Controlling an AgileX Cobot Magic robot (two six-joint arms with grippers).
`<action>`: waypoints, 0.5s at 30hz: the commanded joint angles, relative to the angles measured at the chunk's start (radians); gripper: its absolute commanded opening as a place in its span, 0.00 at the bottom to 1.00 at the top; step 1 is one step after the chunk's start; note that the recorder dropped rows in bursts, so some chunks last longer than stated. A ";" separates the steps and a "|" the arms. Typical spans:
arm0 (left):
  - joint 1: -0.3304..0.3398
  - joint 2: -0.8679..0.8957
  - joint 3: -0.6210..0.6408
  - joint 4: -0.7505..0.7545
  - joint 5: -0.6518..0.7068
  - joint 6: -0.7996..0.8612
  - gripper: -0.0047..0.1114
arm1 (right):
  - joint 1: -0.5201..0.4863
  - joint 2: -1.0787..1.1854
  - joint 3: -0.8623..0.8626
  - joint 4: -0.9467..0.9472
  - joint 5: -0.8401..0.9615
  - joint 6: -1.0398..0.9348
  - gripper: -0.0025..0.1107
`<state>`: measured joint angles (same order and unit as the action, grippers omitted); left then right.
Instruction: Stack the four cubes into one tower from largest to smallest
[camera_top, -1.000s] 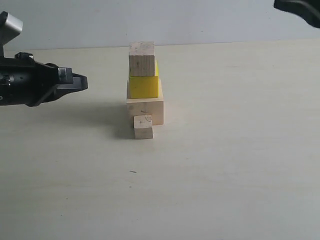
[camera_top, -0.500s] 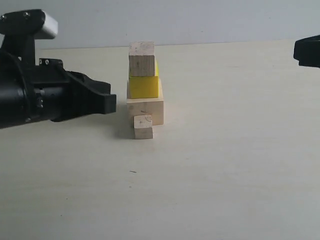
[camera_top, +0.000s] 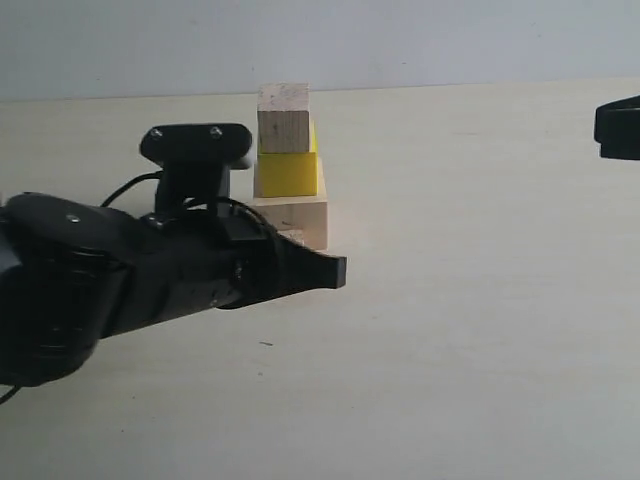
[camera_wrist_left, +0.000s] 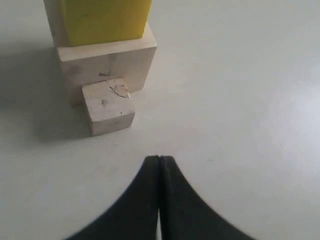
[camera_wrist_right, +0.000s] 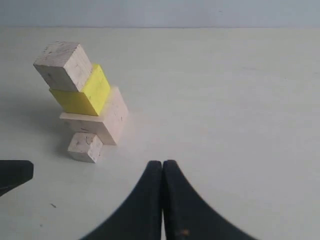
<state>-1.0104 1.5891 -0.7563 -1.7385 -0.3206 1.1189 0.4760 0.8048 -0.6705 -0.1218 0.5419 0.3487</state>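
Your medium wood cube (camera_top: 284, 118) sits on the yellow cube (camera_top: 288, 174), that on the large wood cube (camera_top: 305, 215), on the counter (camera_top: 480, 330). The small wood cube (camera_wrist_left: 107, 105) lies at the large one's foot (unstacked). The left tool (camera_wrist_left: 159, 160) hovers near it, the right tool (camera_wrist_right: 162, 165) well apart; both are pinched together, empty.

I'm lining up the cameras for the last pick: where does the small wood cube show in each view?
Exterior: almost wholly hidden behind the left gripper.
Left wrist: small wood cube at the large cube's foot.
Right wrist: at that cube's foot too.
Shared landmark: yellow cube.
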 joint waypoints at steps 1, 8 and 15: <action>-0.006 0.091 -0.046 -0.006 -0.008 -0.020 0.04 | 0.001 -0.005 0.004 -0.010 0.055 -0.007 0.02; -0.006 0.136 -0.048 -0.006 0.011 -0.021 0.16 | 0.001 -0.005 0.004 0.010 0.081 -0.005 0.02; 0.026 0.156 -0.048 -0.006 0.011 -0.059 0.61 | 0.001 -0.005 0.004 0.017 0.079 -0.007 0.02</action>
<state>-0.9971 1.7317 -0.8000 -1.7385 -0.3091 1.0929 0.4760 0.8048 -0.6705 -0.1055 0.6273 0.3487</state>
